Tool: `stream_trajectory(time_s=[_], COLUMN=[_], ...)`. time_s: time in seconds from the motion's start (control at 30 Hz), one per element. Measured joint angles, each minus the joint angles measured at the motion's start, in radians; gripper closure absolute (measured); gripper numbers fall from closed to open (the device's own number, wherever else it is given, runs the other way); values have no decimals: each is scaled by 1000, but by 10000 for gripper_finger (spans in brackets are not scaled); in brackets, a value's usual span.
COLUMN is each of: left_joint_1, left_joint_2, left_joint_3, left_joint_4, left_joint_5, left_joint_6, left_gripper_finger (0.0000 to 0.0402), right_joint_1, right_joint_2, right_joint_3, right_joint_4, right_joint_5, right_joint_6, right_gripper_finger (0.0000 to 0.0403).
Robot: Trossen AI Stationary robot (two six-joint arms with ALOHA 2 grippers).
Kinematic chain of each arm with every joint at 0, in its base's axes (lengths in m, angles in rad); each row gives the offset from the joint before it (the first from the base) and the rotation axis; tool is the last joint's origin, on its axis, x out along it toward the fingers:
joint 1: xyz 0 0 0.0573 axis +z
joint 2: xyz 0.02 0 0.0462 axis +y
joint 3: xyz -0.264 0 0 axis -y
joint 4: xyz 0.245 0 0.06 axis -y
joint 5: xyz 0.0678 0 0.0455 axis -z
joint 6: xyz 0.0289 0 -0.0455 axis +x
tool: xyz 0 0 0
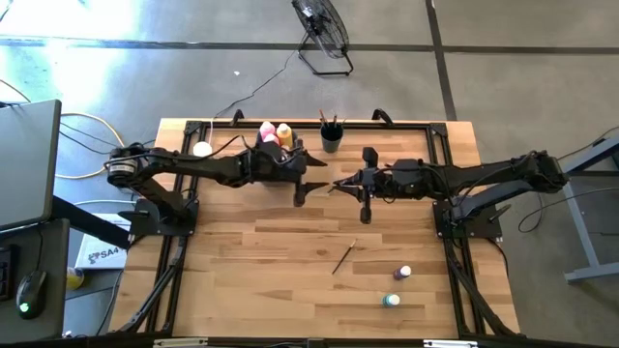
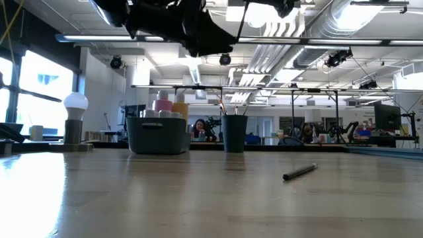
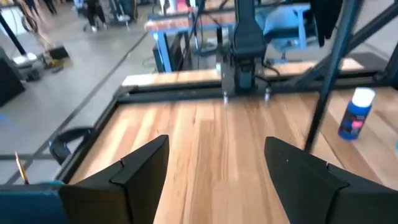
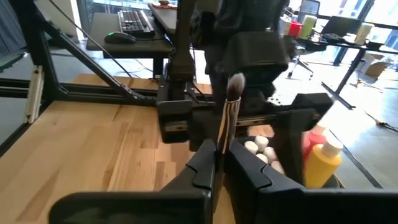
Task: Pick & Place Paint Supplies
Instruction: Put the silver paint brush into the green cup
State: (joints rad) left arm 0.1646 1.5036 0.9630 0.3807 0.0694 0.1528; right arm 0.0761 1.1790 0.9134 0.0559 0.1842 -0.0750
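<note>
My right gripper point(image 4: 221, 152) is above the table's middle point(image 1: 340, 184), shut on a thin paintbrush point(image 4: 227, 115) with a pale bristle tip. Facing it, my left gripper point(image 3: 217, 152) hangs open and empty point(image 1: 308, 186). At the far edge a grey bin point(image 2: 157, 135) holds pink point(image 1: 268, 132) and yellow point(image 1: 284, 132) squeeze bottles and small white-capped bottles point(image 4: 258, 146). A black cup point(image 1: 331, 140) with brushes stands beside it. Another paintbrush point(image 1: 344, 257) lies flat on the table. Two small paint bottles point(image 1: 403, 274) point(image 1: 391, 301) stand near the front right. My right gripper pinches the paintbrush's dark handle point(image 4: 222, 138) between its two fingers. The fingers come in level from the table's right. The bristle end point(image 4: 235, 86) stands out beyond the fingertips, and the brush is lifted clear of the table.
A white knob on a round tan base point(image 1: 201, 149) stands at the far left, also seen in the low view point(image 2: 75, 119). A blue small bottle point(image 3: 356, 113) shows in the left wrist view. Black frame rails point(image 1: 406, 124) run along the table's edges. Bare wood lies in the table's middle point(image 1: 280, 261).
</note>
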Motion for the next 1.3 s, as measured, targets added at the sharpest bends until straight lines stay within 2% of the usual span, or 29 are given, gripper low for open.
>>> stream_trajectory(time_s=[0.17,0.23,0.43,0.7,0.8,0.93,1.03,1.17,1.3], left_joint_1=[25,46,117,130,130,130,130,130,130], left_joint_2=[-29,-68,-286,-608,-740,-921,-1036,-1153,-1216], left_joint_3=[-29,-64,-253,-474,-525,-555,-566,-567,-567], left_joint_4=[-30,34,122,104,37,-145,-253,-334,-389], left_joint_5=[23,49,47,-78,-88,-135,-144,-143,-139], left_joint_6=[-3,-4,-2,51,53,53,45,33,22], left_gripper_finger=[142,142,142,142,142,142,142,142,142], right_joint_1=[-14,-36,-122,-295,-363,-430,-462,-492,-505], right_joint_2=[1,6,51,199,249,296,326,375,435], right_joint_3=[0,0,2,2,2,0,1,31,78], right_joint_4=[0,0,7,158,211,244,283,285,275], right_joint_5=[60,50,44,71,109,177,184,188,232], right_joint_6=[7,28,37,84,124,135,141,161,160], right_gripper_finger=[390,390,390,390,390,390,390,390,390])
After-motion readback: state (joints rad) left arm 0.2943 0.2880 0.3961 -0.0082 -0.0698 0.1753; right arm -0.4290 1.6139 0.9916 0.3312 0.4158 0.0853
